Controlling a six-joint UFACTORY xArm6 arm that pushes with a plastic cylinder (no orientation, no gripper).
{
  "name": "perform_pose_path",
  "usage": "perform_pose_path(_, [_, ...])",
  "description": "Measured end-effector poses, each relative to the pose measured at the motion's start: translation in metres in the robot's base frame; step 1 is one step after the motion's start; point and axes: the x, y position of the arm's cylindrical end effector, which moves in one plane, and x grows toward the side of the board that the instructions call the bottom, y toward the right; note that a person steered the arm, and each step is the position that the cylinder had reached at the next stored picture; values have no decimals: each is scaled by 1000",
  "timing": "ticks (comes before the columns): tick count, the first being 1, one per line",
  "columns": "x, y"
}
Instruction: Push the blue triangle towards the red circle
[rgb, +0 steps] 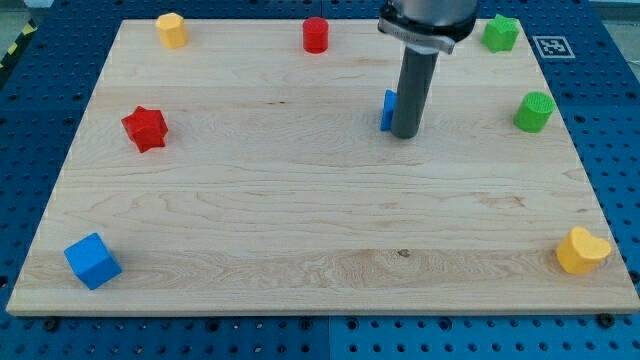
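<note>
Nearest you, at the table's (300, 290) near-left corner, sits a blue cube (92, 261), and a yellow heart (582, 250) lies near-right. Farther back, left to right: red star (146, 128), red circle (316, 34), then the blue triangle (387, 110) mostly hidden behind my tip (404, 135), which touches its right side. No pincer exists here, so none can be reported. You should shift the tip slightly nearer, then push far-left, keeping contact centred.

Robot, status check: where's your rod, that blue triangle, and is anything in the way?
My tip against blue triangle, on its right side. Red circle up-left near top edge. No block between them.
</note>
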Motion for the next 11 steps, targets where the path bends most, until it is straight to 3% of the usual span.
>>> perform_pose_path(2, [-58,0])
perform_pose_path(3, [-67,0])
perform_pose_path(7, [-47,10])
perform_pose_path(8, [-46,-13])
perform_pose_path(11, [-82,-23])
